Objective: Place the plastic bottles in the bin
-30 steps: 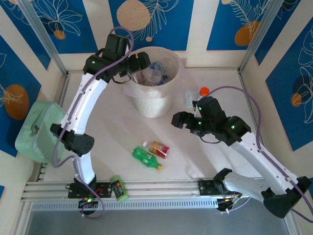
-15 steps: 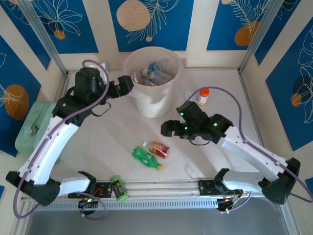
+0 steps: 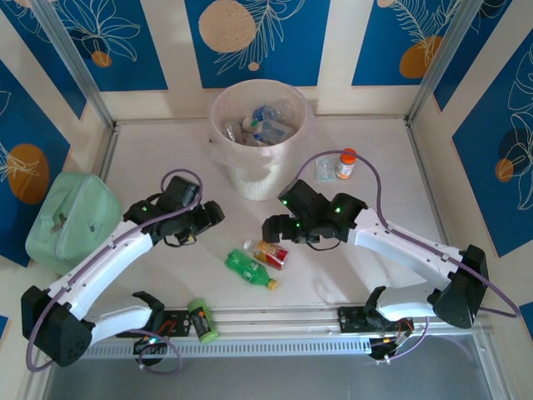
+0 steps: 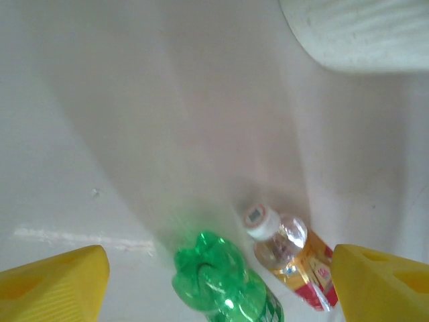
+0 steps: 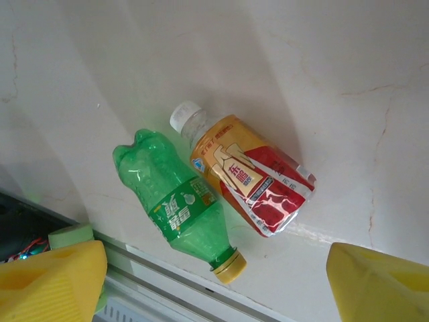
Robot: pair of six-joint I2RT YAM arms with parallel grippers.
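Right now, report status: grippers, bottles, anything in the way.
Left gripper open, empty. Right gripper open, over red-labelled bottle. Green bottle lying alongside it. Path to bin looks unobstructed.

The green bottle is glossy translucent plastic, the table smooth and matt.

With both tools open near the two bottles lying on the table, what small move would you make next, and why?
Probably lower the right tool straight down onto the red-labelled bottle: the top view puts it almost directly over that bottle, and its wrist view frames it between the open fingers, beside the green bottle.
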